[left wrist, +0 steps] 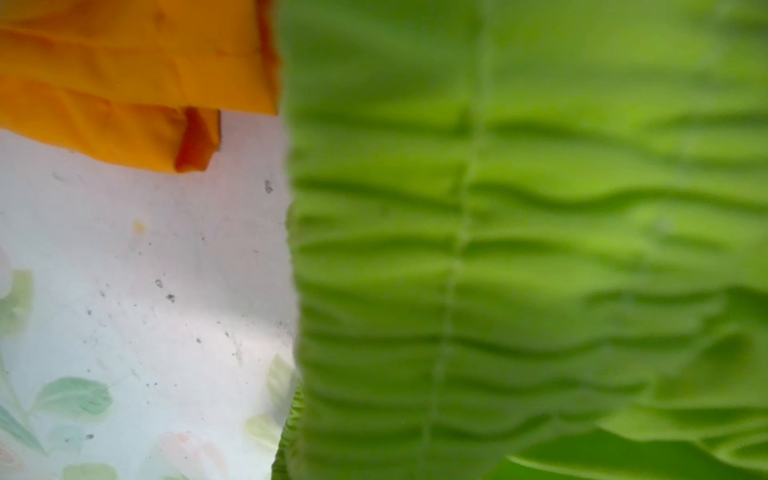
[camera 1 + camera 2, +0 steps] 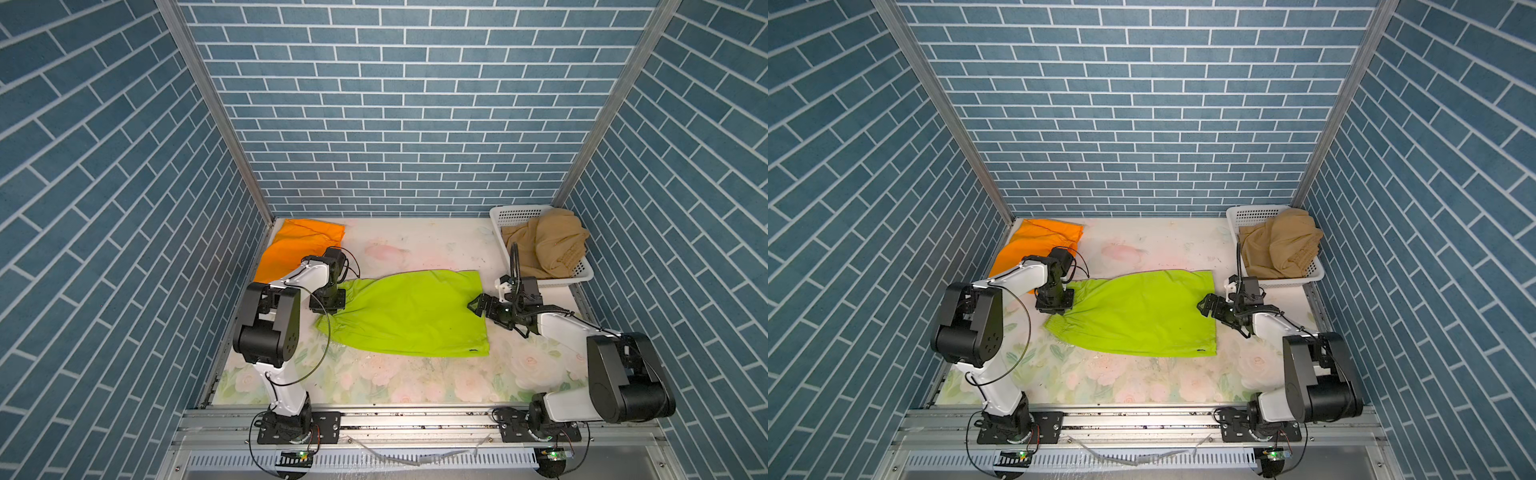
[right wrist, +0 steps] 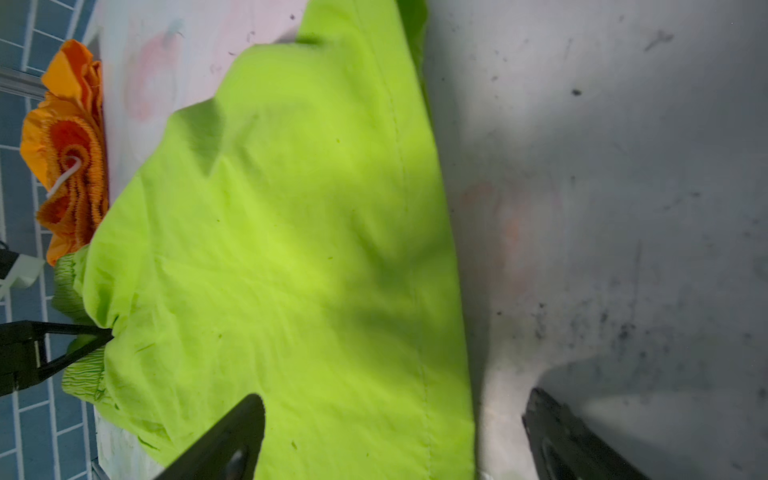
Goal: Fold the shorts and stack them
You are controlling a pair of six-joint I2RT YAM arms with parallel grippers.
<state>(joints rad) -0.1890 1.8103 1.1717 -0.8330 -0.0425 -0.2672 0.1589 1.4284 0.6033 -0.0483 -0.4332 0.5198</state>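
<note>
The lime green shorts (image 2: 407,316) (image 2: 1142,316) lie spread across the middle of the table, waistband to the left. My left gripper (image 2: 328,305) (image 2: 1052,305) points down onto that waistband; its tips (image 3: 106,332) are shut on puckered green cloth, and the gathered band (image 1: 498,249) fills the left wrist view. My right gripper (image 2: 473,305) (image 2: 1202,305) (image 3: 395,401) is open and straddles the right hem edge. The orange shorts (image 2: 299,245) (image 2: 1034,245) (image 1: 124,83) lie at the back left. The tan-brown shorts (image 2: 548,245) (image 2: 1283,249) are heaped in the basket.
The white perforated basket (image 2: 515,214) (image 2: 1254,212) stands in the back right corner, just behind my right arm. Blue brick walls close in three sides of the floral table (image 2: 415,249). A metal rail (image 2: 415,419) carrying both arm bases runs along the front.
</note>
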